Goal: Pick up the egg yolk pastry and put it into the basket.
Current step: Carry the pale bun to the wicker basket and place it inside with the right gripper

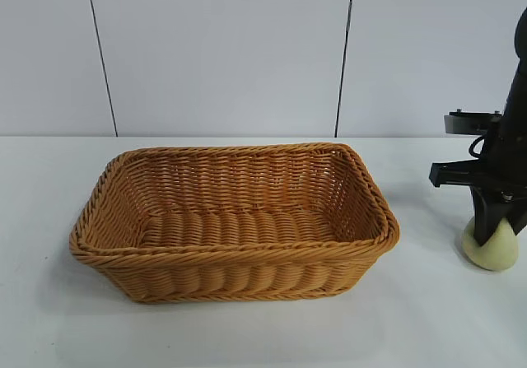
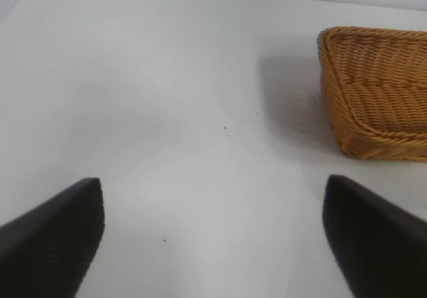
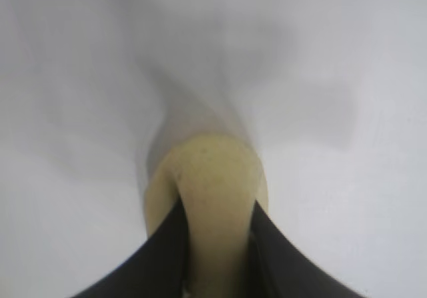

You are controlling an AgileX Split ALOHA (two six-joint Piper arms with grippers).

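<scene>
Exterior view: one wicker basket [image 1: 235,220], nothing in it, mid-table [image 1: 247,335]. One egg yolk pastry [image 1: 491,245], on the table well to the basket's right, apart from it. Right gripper [image 1: 494,230] down over the pastry, fingers pinched narrow into its sides; right wrist view shows the soft dome [image 3: 213,191] bulging between them.

Left gripper [image 2: 213,238]: parked over bare table beside the basket's corner [image 2: 373,91], fingers spread wide, holding nothing.

Risks, as I judge them: the pastry looks soft, so a hard squeeze could dent or split it; a shallow pinch might let it slip on the lift. A low carry could catch the braided rim [image 1: 387,220].
</scene>
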